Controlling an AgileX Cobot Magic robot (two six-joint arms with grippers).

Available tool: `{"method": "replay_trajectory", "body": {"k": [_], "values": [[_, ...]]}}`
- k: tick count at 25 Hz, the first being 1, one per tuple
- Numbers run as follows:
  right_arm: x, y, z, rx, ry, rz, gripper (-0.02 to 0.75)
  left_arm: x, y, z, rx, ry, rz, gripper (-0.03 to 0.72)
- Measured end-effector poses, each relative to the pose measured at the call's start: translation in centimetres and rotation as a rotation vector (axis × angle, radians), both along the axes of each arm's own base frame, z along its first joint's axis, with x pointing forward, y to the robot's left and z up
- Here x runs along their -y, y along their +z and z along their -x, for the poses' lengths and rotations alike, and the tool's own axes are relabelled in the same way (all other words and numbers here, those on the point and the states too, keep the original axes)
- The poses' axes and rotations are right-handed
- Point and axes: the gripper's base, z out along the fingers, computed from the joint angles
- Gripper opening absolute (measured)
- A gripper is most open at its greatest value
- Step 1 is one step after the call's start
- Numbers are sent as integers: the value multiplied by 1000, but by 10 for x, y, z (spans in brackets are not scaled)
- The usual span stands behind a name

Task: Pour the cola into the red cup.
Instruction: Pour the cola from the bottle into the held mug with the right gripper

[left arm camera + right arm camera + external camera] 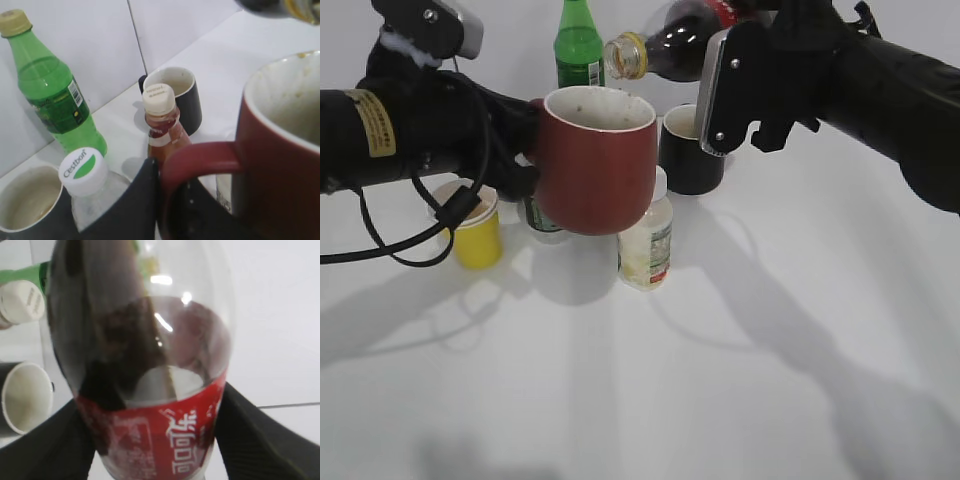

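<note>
My left gripper [525, 150] is shut on the handle of the red cup [595, 160] and holds it in the air at centre; its pale inside looks empty. In the left wrist view the cup [280, 150] fills the right side and the jaws [170, 200] clamp its handle. My right gripper [740, 85] is shut on the cola bottle [670, 45], tipped nearly level with its open yellowish neck just above the cup's far right rim. The right wrist view shows the bottle [150, 365] with its red label between the fingers [155, 440]; dark liquid lies inside.
On the white table stand a green bottle [578, 45], a black mug [690, 150], a yellow paper cup [475, 225], a pale pill bottle [646, 240], a brown bottle with cream cap [162, 120], a white-capped water bottle [85, 175] and another black mug [27, 205].
</note>
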Motion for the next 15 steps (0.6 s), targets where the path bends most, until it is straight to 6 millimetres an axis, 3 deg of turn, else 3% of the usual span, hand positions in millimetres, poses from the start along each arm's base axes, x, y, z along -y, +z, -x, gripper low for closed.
{"method": "replay_trajectory", "body": {"k": [15], "values": [[0,2,0,40,3,31,490,1,3,0,16,-7,27,51]]}}
